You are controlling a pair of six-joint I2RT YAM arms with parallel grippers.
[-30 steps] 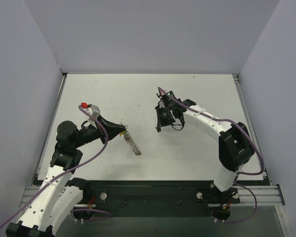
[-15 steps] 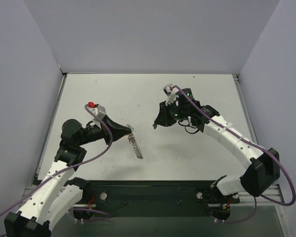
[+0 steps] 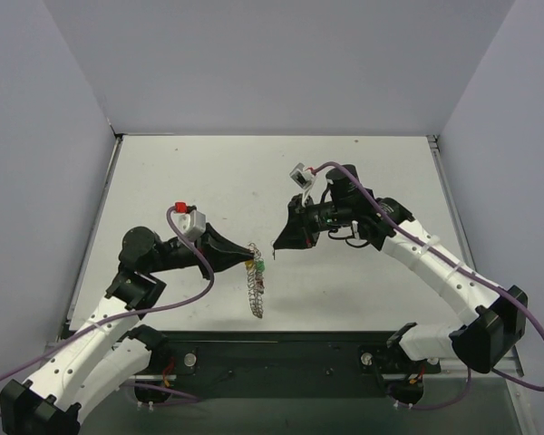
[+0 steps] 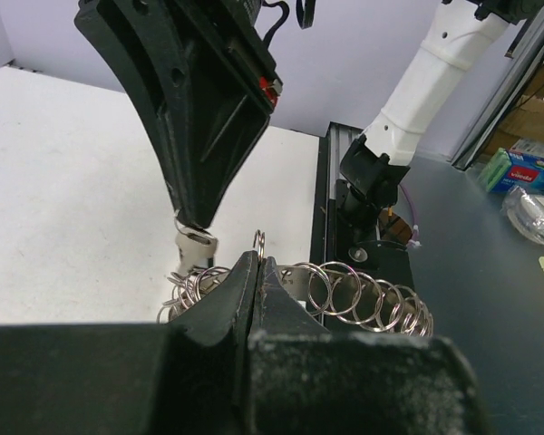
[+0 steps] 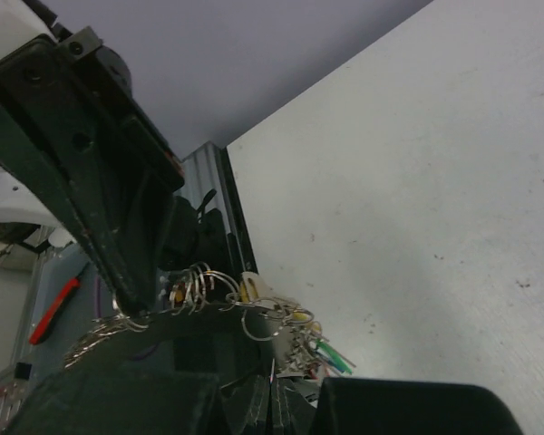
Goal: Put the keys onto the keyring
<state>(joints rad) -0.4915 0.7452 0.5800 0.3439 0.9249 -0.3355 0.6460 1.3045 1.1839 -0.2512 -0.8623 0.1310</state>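
Seen from above, the left gripper (image 3: 247,253) holds the keyring (image 3: 255,292) by its upper end. The ring hangs edge-on over the table (image 3: 181,172), and I cannot tell if its lower end touches it. The keys (image 3: 259,266) with coloured heads sit near the top of the ring. The right gripper (image 3: 276,245) is just beside them.

The left wrist view shows what this view hides. The left jaws are pressed together on one coil, and the right jaws are also closed, pinching a silver key (image 4: 196,246) just short of the coils. The right wrist view shows yellow and green heads among the loops.
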